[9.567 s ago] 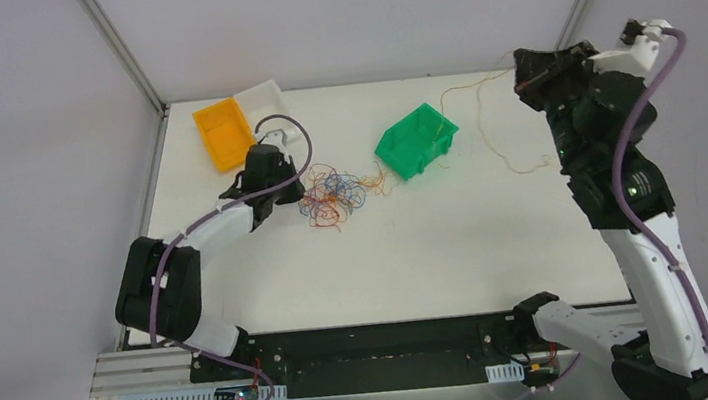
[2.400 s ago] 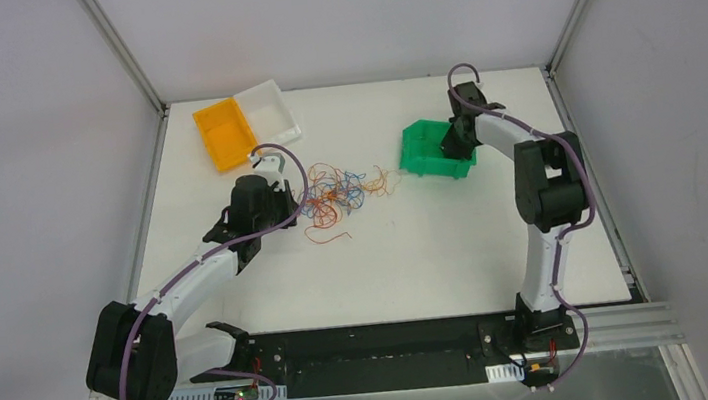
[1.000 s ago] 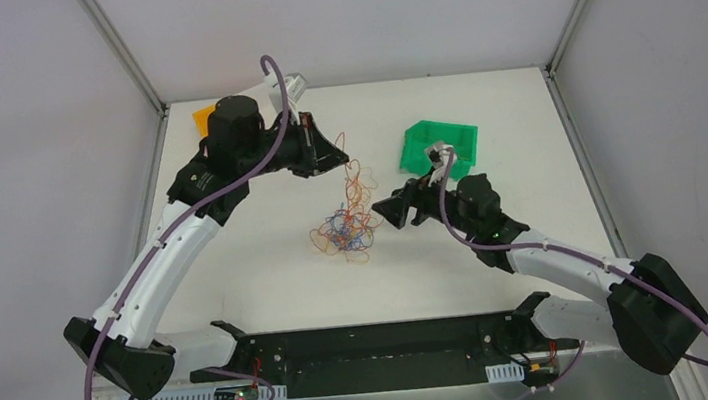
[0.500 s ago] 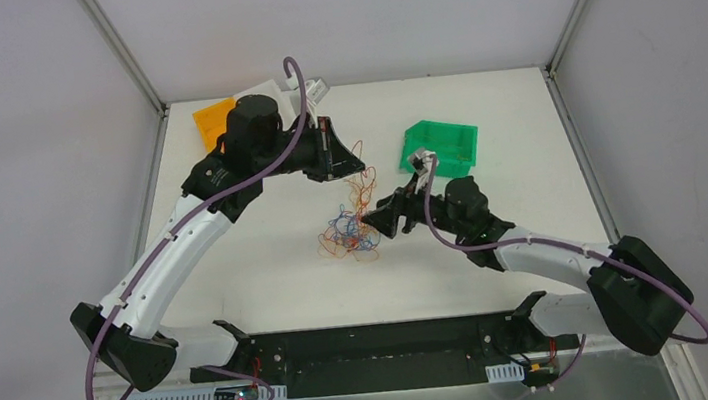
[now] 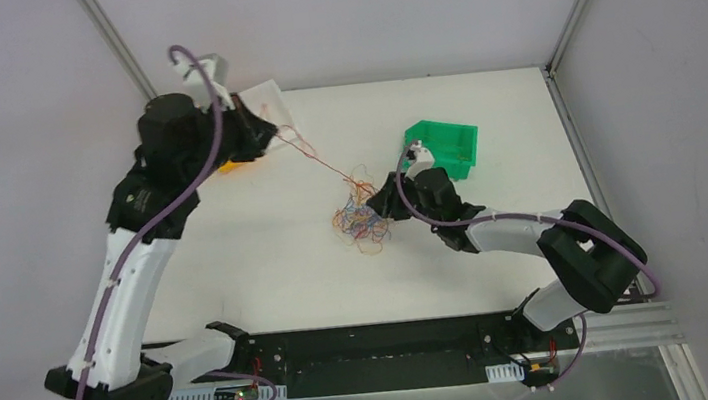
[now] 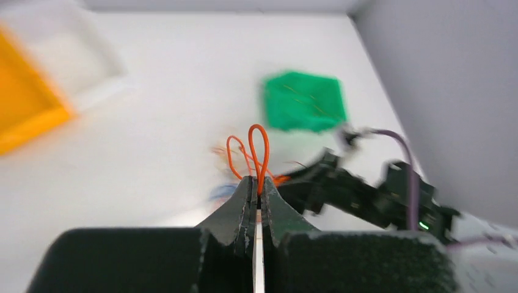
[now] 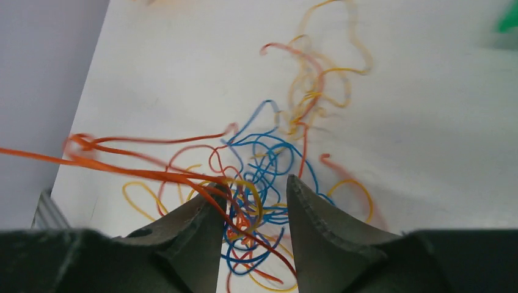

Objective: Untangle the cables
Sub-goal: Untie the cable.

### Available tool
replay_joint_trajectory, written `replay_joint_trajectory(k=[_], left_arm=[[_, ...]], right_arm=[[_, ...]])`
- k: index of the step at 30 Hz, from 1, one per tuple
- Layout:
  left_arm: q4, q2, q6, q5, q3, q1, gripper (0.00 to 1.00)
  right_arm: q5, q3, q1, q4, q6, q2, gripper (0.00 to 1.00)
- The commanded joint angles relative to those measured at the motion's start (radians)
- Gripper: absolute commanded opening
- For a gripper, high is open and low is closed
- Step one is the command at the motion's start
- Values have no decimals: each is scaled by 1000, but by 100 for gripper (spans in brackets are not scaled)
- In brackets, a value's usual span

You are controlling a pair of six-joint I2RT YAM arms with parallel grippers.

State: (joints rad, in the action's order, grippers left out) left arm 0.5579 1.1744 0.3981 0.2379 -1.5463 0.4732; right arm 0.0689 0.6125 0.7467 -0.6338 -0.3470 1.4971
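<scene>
The cables (image 5: 363, 221) lie as a small clump of orange, red, blue and yellow wires mid-table. My left gripper (image 5: 270, 137) is raised at the back left, shut on an orange wire (image 5: 317, 161) that runs taut down to the clump. The left wrist view shows the jaws (image 6: 257, 180) closed, with orange loops (image 6: 259, 149) sticking out past the tips. My right gripper (image 5: 383, 201) sits low at the clump's right edge. In the right wrist view it is open (image 7: 253, 183), with the clump (image 7: 269, 177) between its fingers and the taut orange strand (image 7: 110, 163) crossing the left finger.
A green bin (image 5: 444, 145) stands right of the clump, behind my right arm; it also shows in the left wrist view (image 6: 303, 110). An orange bin (image 6: 21, 113) and a white bin (image 6: 73, 58) sit at the back left, largely hidden by my left arm in the top view.
My left gripper has swung up and back to the left with the orange wire, drawing it taut. My right gripper has moved in low against the clump, which has shifted slightly right.
</scene>
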Motion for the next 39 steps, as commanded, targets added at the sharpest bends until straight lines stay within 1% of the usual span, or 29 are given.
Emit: replay_joint_trajectory(k=[1,2,3,5,6,9,12,15,18,21,25,27,28,30,33,36,39], left_arm=[[138,-166,-199,-501,-89,-71,0],[149,-182,-243,-611,-76,-71,0],[153,-197,-267,-669,-60,-71,0],[153,-217,-287,-727,-17,-71,0],[152,-223,-285,-727,4,-71,0],[152,-217,-258,-650,60,-71,0],[146,-189,-231,-552,94,-71,0],[144,-166,-208,-537,121,-71,0],[113,-142,-183,-449,164,-71,0],[102,-71,-156,-364,196,-71,0],[103,45,-117,-347,214,-67,0],[103,106,-115,-365,216,-53,0],[103,138,-121,-391,214,-42,1],[103,195,-134,-452,214,-14,9],[108,258,-138,-509,231,16,20],[113,302,-127,-458,255,34,25],[118,344,-116,-410,276,57,26]], right_arm=[[-219,36,-131,173,-182,-18,44],[-214,32,-162,199,-205,-25,45],[-216,23,-185,215,-224,-36,45],[-222,11,-214,237,-250,-53,45],[-218,5,-221,239,-255,-62,45],[-206,0,-224,236,-249,-83,40],[-190,-11,-222,212,-236,-104,38],[-183,-16,-222,211,-221,-134,38],[-154,-14,-219,214,-199,-162,43],[-170,-17,-207,214,-175,-183,47],[-165,-17,-202,213,-165,-187,54],[-162,-14,-197,214,-158,-179,59],[-161,-12,-194,214,-155,-176,61],[-160,-8,-192,213,-149,-168,64],[-161,-6,-190,213,-146,-161,66],[-168,0,-190,216,-138,-155,66],[-170,10,-190,225,-138,-153,67]])
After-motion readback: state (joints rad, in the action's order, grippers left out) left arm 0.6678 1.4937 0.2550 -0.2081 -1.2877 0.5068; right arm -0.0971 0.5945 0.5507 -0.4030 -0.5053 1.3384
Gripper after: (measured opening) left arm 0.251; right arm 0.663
